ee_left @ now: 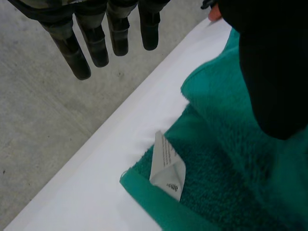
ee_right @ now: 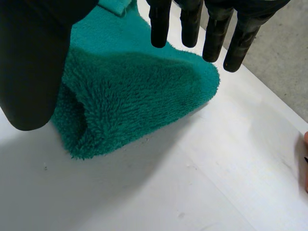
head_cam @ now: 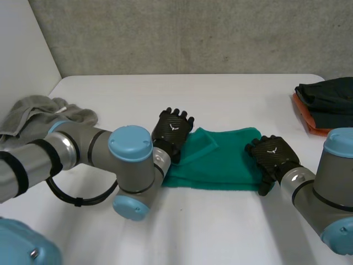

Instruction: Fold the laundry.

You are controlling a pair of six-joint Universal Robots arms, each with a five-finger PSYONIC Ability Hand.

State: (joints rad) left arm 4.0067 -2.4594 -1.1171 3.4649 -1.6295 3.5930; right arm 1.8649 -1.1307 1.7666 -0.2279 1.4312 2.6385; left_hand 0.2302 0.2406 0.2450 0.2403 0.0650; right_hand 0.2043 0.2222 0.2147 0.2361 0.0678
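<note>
Overhead, towel: the green towel point(head_cam: 220, 160) lies mid-table as a folded strip running left to right, with a loose flap turned over near its left end.
Overhead, hands: my left hand point(head_cam: 172, 132) is moving above the towel's left end and my right hand point(head_cam: 274, 157) rests at its right end. Neither has cloth gathered in it.
Overhead, step: I judge one fold done and the next one pending. Carrying one short end across to the other would first call for a firm pinch on the end corners.
Overhead, room: the table point(head_cam: 220, 221) is bare on the near side of the towel and on the far side too. A grey cloth point(head_cam: 47, 113) is heaped at far left and a dark stack point(head_cam: 328, 96) sits at far right, both well apart from the towel.
Left wrist, hand: my fingers point(ee_left: 96, 45) hang straight and free and my thumb point(ee_left: 274, 72) is spread wide above the towel — open, holding nothing.
Left wrist, edge: the towel's corner with its white label point(ee_left: 167, 166) lies below my palm. A strip of bare table runs between it and the table's edge beyond my fingertips.
Right wrist, hand: my fingers are straight and my thumb stands well off them, with the towel's right corner below the gap — open, nothing gripped.
Right wrist, edge: the fluffy layers end in a rounded corner, with bare table to the right and near of it. I judge that room enough to slide my fingers under the edge before lifting.
</note>
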